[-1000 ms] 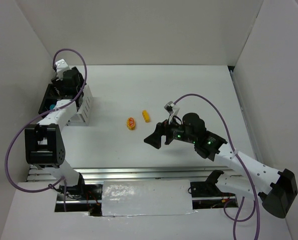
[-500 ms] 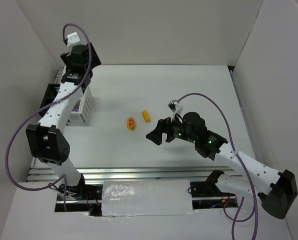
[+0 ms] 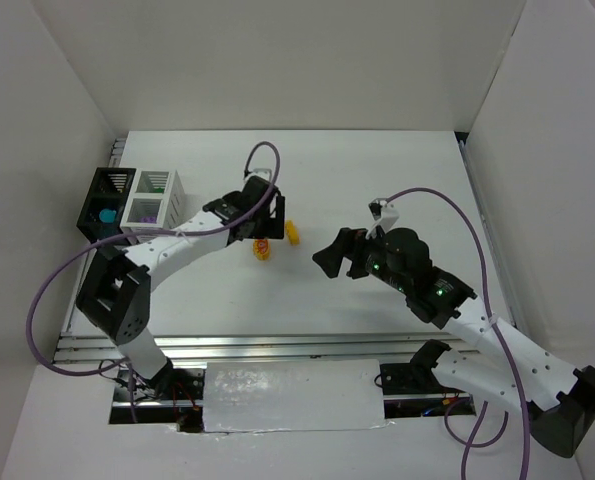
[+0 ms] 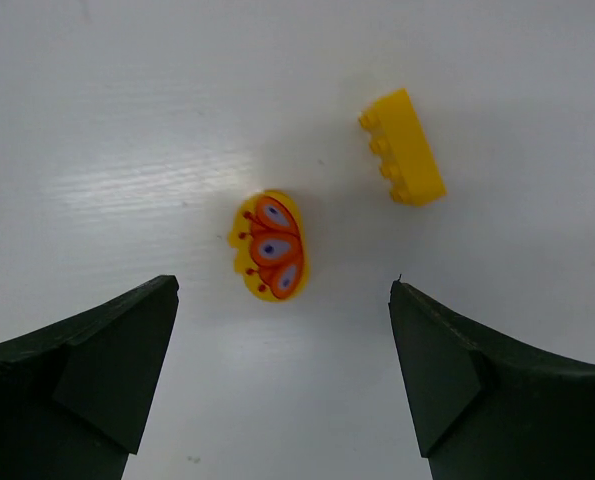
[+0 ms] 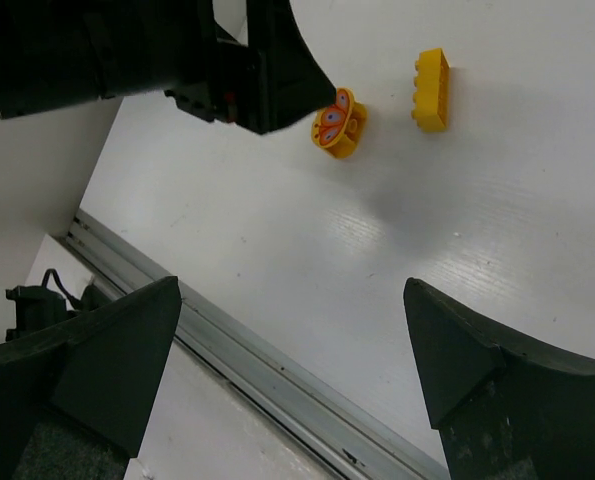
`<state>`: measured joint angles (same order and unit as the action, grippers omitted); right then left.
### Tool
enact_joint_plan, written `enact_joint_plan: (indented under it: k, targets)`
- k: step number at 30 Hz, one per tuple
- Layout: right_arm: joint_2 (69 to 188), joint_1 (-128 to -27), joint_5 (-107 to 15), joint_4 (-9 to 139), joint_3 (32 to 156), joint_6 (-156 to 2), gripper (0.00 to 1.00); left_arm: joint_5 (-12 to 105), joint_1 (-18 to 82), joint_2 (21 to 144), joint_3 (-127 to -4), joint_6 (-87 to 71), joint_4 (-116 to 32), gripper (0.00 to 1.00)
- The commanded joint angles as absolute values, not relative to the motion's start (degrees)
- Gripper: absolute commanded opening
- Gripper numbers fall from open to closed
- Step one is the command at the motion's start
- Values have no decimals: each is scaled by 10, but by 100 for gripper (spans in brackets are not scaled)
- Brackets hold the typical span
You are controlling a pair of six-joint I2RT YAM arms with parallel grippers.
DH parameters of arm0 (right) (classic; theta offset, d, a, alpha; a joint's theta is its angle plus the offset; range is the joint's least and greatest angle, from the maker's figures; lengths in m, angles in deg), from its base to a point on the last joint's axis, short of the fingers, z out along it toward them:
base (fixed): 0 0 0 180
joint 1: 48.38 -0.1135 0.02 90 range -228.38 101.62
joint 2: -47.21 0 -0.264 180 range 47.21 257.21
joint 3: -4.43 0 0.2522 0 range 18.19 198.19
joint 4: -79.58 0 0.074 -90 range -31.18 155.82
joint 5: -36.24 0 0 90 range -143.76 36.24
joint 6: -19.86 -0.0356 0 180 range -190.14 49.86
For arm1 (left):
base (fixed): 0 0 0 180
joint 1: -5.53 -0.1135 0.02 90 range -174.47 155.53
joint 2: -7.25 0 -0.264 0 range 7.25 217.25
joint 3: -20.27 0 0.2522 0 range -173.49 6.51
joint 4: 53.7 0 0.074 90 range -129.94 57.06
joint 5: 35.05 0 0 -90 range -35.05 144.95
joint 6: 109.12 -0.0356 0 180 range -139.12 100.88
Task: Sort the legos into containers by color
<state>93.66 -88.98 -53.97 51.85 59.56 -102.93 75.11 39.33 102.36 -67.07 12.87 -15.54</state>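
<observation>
A yellow-and-orange butterfly-printed brick [image 3: 262, 247] and a plain yellow brick [image 3: 292, 232] lie mid-table. My left gripper [image 3: 265, 228] is open and empty, hovering over the butterfly brick. In the left wrist view the butterfly brick [image 4: 270, 246] lies just ahead of the gap between the jaws of that gripper [image 4: 283, 295], with the yellow brick [image 4: 403, 146] farther right. My right gripper [image 3: 329, 258] is open and empty, right of both bricks. In its wrist view this gripper [image 5: 292, 300] is over bare table. The black bin [image 3: 89, 205] holds a teal brick [image 3: 107, 214]. The white bin [image 3: 174, 195] holds a purple brick [image 3: 147, 212].
The two bins stand together at the far left by the left wall. White walls enclose the table on three sides. A metal rail [image 3: 277, 345] runs along the near edge and shows in the right wrist view [image 5: 277, 385].
My left arm has swung from above the bins to the middle of the table, over the butterfly brick. My right gripper has shifted slightly right.
</observation>
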Motion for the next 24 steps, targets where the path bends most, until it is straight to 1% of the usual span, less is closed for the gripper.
enact_joint_plan:
  k: [1, 5, 10, 13, 16, 17, 20, 21, 23, 24]
  targets:
    - [934, -887, -540, 515, 612, -1032, 100, 731, 412, 1034, -675, 141, -181, 100]
    - [941, -886, -525, 523, 606, -1029, 100, 736, 412, 1078, -676, 141, -180, 99]
    - [942, -885, -525, 520, 606, -1020, 100, 767, 411, 1144, -699, 163, -158, 95]
    - [941, -884, -525, 524, 601, -1015, 100, 780, 410, 1155, -698, 179, -157, 90]
    - [947, -884, -522, 526, 601, -1013, 100, 774, 406, 1162, -695, 184, -166, 83]
    - [948, -883, -520, 529, 601, -1014, 100, 770, 405, 1163, -691, 184, -170, 75]
    - [953, -883, -518, 533, 599, -1014, 100, 753, 400, 1171, -679, 185, -186, 62]
    - [954, -882, -518, 533, 600, -1013, 100, 748, 398, 1174, -675, 185, -190, 62]
    - [954, -882, -519, 534, 599, -1011, 100, 745, 392, 1175, -665, 187, -200, 45]
    - [955, -882, -520, 533, 600, -1010, 100, 742, 384, 1169, -661, 188, -205, 39]
